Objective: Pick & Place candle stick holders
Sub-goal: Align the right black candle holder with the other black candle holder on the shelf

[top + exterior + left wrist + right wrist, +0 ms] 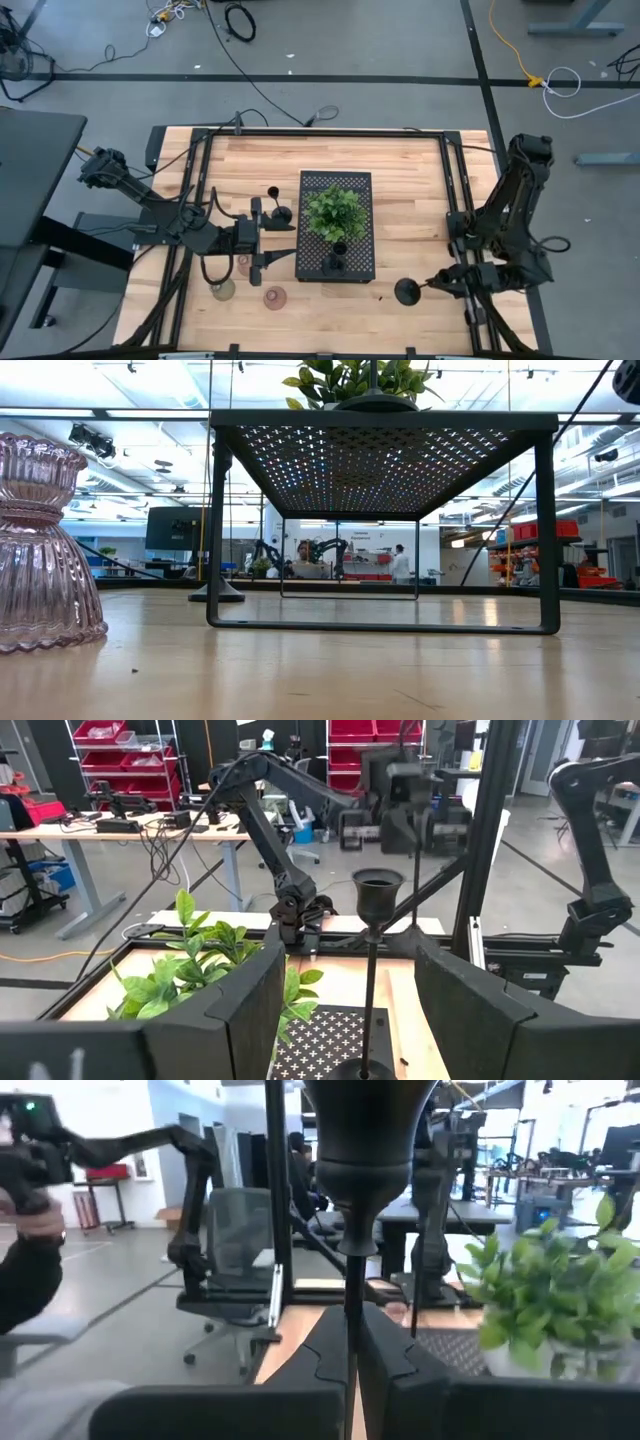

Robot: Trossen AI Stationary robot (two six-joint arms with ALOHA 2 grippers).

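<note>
R gripper [350,1355] clenched on black candle holder's [407,291] stem, near bench [420,180] front edge. L gripper [345,990] released, short of another black holder [377,900] on perforated tray [356,180]. Holder lifted clear, I'd say; next calls for carry to tray.

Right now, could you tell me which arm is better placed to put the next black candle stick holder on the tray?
Right: its gripper already pinches a black holder by the stem. The left gripper is open.

We see several candle stick holders: a black stemmed one [338,262] upright on the tray's near end, another black one [406,291] upright on the table, and squat pink [275,297] and olive [222,290] ones nearby
</note>
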